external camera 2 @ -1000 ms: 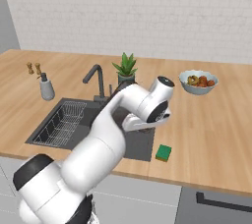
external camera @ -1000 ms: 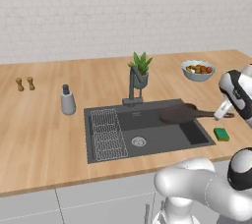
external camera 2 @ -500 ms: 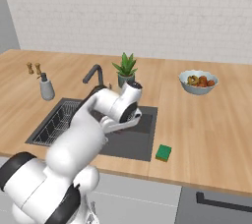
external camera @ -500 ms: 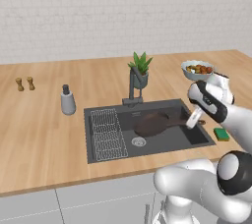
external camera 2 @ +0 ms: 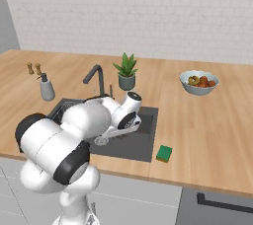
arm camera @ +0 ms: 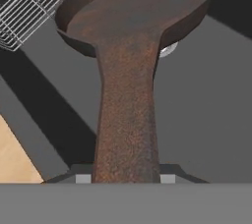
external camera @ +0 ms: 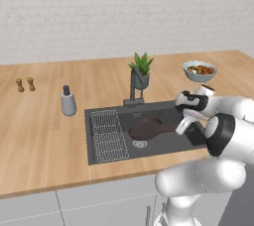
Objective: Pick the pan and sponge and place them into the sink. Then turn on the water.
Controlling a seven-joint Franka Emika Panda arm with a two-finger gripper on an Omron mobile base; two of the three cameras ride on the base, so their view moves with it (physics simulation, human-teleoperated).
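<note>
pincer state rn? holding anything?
Pincer: shut on the pan's handle, pan over the sink.

pan (arm camera: 133, 31) dk brown, speckled | sink (external camera: 163, 143) dk grey | sponge (external camera 2: 164, 153) green/yellow

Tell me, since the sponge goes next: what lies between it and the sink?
Only bare wooden counter. In the right base view the sponge lies just off the sink, near its front right corner.

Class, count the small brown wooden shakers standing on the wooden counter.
2: both small brown wooden shakers stand side by side on the wooden counter, far left of the dark sink.
</note>
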